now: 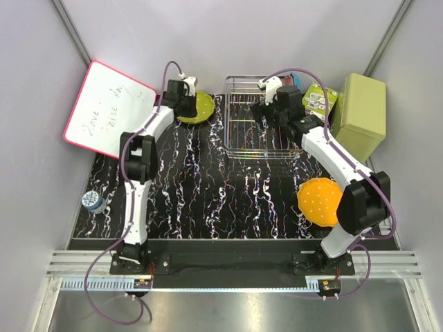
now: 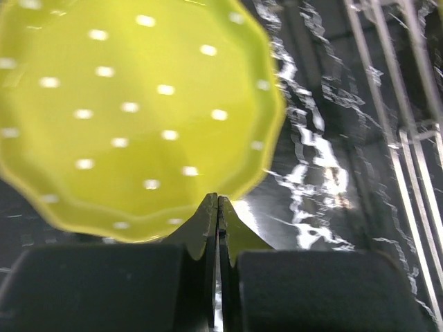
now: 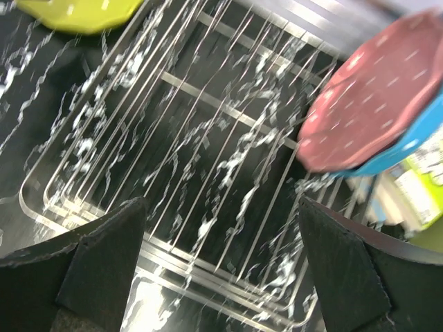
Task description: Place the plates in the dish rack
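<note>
The lime green plate [image 1: 199, 108] lies on the table left of the dish rack [image 1: 242, 142]. My left gripper [image 1: 184, 95] is shut and empty, with its tips [image 2: 218, 202] at the plate's [image 2: 131, 104] near rim. My right gripper [image 1: 268, 105] is open and empty above the rack's wire floor [image 3: 208, 124]. In the right wrist view the pink plate [image 3: 377, 93] leans on the blue plate [image 3: 415, 146] at the rack's far right end, and the lime plate [image 3: 76, 14] shows at top left. The orange plate [image 1: 320, 200] lies on the table by the right arm.
An olive-green box [image 1: 363, 114] stands right of the rack, with a green packet [image 1: 319, 101] between them. A pink-framed whiteboard [image 1: 107, 111] leans at the left. A small tin [image 1: 92, 201] sits at the table's left edge.
</note>
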